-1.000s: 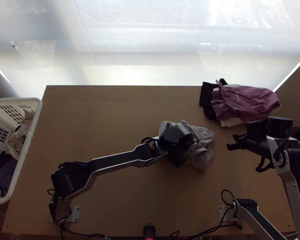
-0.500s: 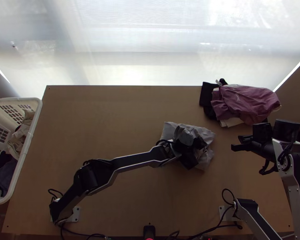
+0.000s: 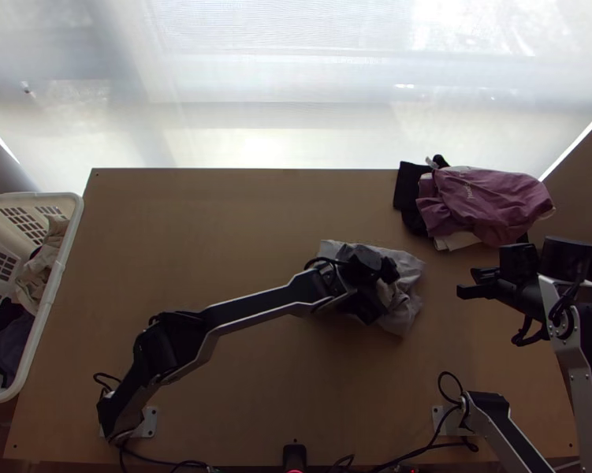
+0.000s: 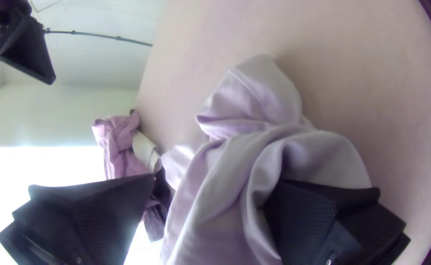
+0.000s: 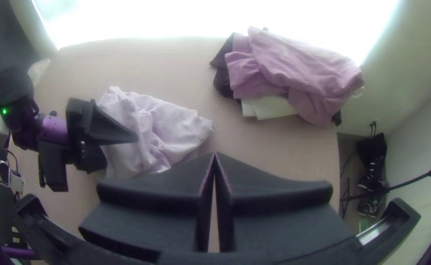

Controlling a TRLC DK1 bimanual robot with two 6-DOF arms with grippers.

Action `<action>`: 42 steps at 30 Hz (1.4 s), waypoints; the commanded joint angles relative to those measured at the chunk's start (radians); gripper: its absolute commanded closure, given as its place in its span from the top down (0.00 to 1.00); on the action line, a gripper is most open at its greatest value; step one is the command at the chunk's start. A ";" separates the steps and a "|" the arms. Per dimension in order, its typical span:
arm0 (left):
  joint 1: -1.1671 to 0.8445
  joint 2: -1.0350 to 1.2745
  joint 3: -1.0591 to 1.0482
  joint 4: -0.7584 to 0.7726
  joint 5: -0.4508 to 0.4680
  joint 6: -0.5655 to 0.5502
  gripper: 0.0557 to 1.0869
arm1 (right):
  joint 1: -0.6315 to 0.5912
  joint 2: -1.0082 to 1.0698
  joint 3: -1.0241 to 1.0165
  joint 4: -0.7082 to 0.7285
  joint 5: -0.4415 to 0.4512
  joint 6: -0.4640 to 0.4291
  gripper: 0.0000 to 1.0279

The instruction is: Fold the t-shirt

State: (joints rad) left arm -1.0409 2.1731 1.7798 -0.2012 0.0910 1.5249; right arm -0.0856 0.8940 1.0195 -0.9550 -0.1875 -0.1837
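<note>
Several garments (image 3: pixel 13 339) inside white basket (image 3: pixel 56 284); left pincer (image 3: pixel 384 292) apart over bunched t-shirt (image 3: pixel 408 293), right pincer (image 3: pixel 467 283) together.

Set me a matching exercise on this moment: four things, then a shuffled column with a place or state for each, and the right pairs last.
1. light grey cloth
2. pink-purple garment
3. white basket
4. right tool

A. beside the table's left edge
B. fingers together
C. bunched, with the left tool over it
D. at the table's far right corner

Pairs: 1-C, 2-D, 3-A, 4-B
</note>
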 commanded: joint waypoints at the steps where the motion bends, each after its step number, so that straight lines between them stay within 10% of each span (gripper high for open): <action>1: 0.038 -0.098 -0.028 -0.098 0.012 -0.060 0.96 | 0.004 -0.004 -0.018 0.001 -0.001 -0.002 0.03; 12: 0.024 -0.065 -0.089 -0.017 0.018 -0.032 0.96 | 0.024 0.008 -0.035 0.016 -0.003 -0.003 0.03; 24: 0.010 0.243 0.363 0.020 0.029 -0.088 0.96 | 0.024 0.000 -0.036 0.018 -0.003 -0.005 0.03; 42: -0.005 0.116 0.362 -0.389 -0.050 -0.255 0.96 | 0.027 0.016 -0.053 0.039 -0.021 -0.007 0.03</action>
State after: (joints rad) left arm -1.0481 2.3241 2.1334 -0.4461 0.0589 1.3479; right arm -0.0601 0.9051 0.9756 -0.9276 -0.1993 -0.1905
